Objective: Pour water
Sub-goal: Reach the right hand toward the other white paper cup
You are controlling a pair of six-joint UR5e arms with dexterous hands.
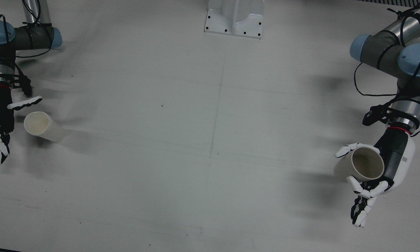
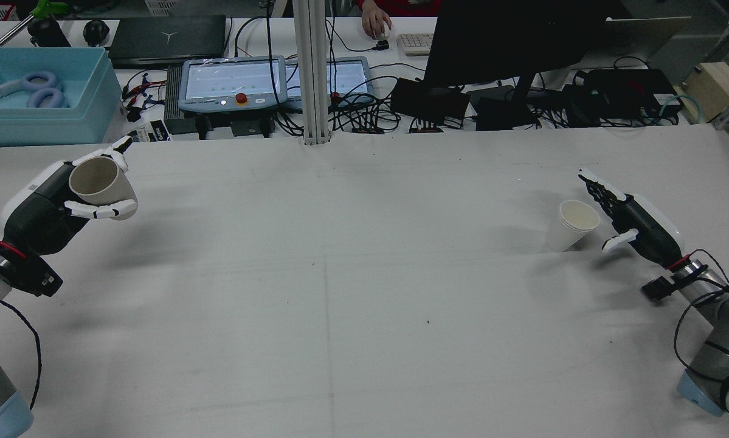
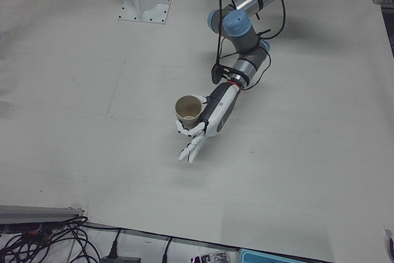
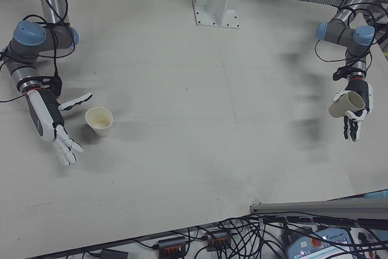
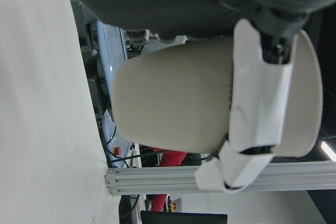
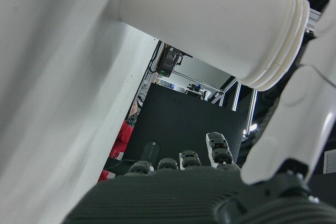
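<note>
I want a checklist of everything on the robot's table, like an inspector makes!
Surface: white table, bare, faint marks.
Job's things: beige paper cup lifted in left hand; white paper cup standing on the table.
Clutter: nothing seen on the table.
Hands: left hand shut on beige cup; right hand open beside white cup, apart from it.
Cables: black cables along both arms.
Surroundings: monitor, teach pendants, blue bin beyond the far edge.

Robotics lab: behind the white counter [image 2: 364, 304], a bench w/ two teach pendants [image 2: 233, 82], laptop [image 2: 166, 36], black monitor [image 2: 510, 39], tangled cables [image 2: 364, 115], power bricks; operator's hand on a mouse [image 2: 381, 44].
</note>
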